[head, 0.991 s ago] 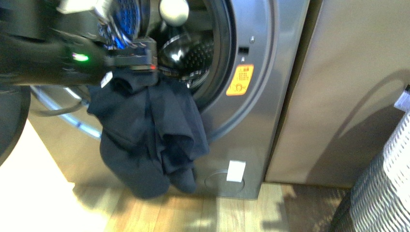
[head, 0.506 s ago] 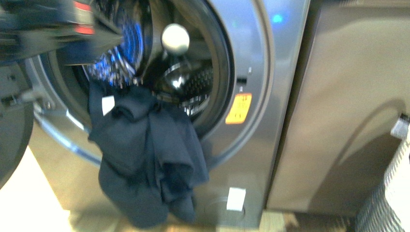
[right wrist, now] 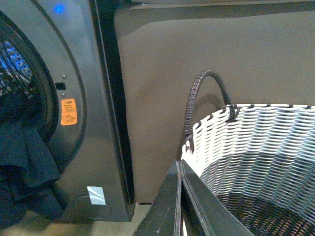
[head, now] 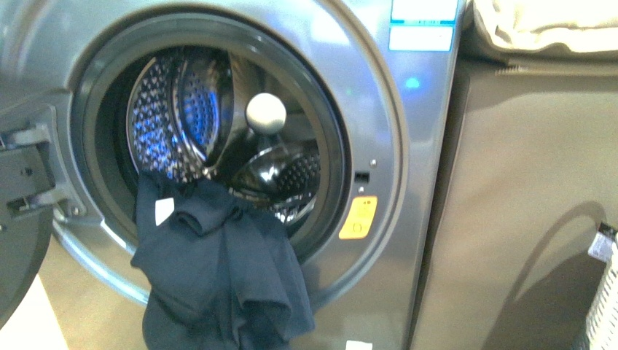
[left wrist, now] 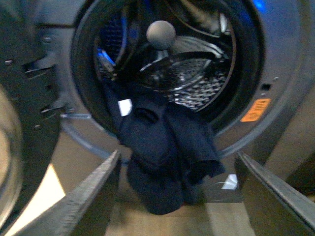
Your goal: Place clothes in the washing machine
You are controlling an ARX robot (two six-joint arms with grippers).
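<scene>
The dark navy clothes (head: 218, 277) hang limp over the lower rim of the washing machine (head: 408, 189) porthole, partly inside the steel drum (head: 182, 109), most of the fabric drooping down the front. A small white tag (head: 164, 210) shows on them. Neither arm appears in the front view. My left gripper (left wrist: 179, 196) is open, back from the porthole, with the clothes (left wrist: 167, 147) beyond the gap and apart from its fingers. Beside the wicker basket (right wrist: 256, 162), my right gripper (right wrist: 181, 196) is shut with nothing in it.
The machine's door (head: 22, 219) stands swung open at the left. A plain grey-beige cabinet (head: 532, 204) stands right of the machine, with a beige cushion (head: 546, 22) on top. An orange sticker (head: 358, 217) marks the machine front. Wooden floor (left wrist: 216, 216) lies below.
My left arm, which held the clothes at the porthole a second ago, has let go and left the front view. The clothes stay draped over the rim. The view has shifted upward.
</scene>
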